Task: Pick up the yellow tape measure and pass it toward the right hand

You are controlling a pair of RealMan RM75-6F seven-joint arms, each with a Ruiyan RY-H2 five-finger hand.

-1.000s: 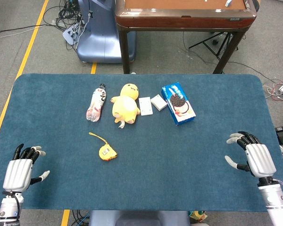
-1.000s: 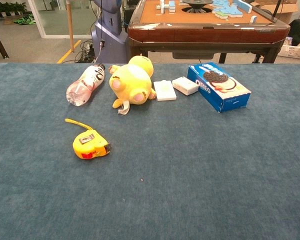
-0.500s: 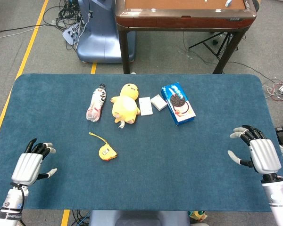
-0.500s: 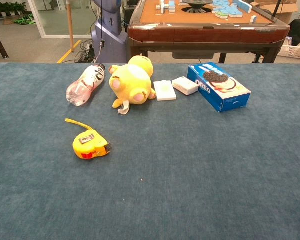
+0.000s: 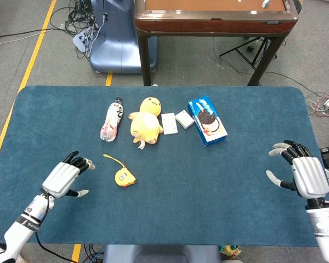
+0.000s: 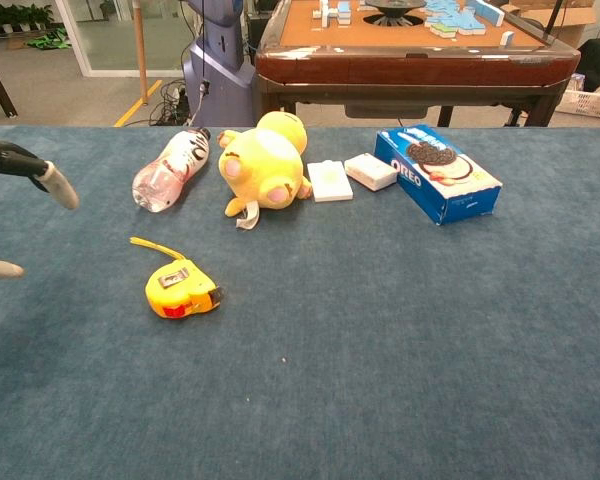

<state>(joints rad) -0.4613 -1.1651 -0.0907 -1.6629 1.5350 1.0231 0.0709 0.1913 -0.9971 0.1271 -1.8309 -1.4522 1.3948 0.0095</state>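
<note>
just below the plush duck (image 5: 145,127), the yellow tape measure (image 5: 124,177) lies free on the worktop (image 5: 175,186); its hard, compact case looks slick, so grasp its flat sides. left hand (image 5: 64,177) beside it and right hand (image 5: 301,174) are spread, empty.

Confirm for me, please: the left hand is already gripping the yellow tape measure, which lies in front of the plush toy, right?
Not quite. The head view shows the left hand open and apart from the yellow tape measure, holding nothing. The tape measure does lie on the table in front of the plush toy.
</note>
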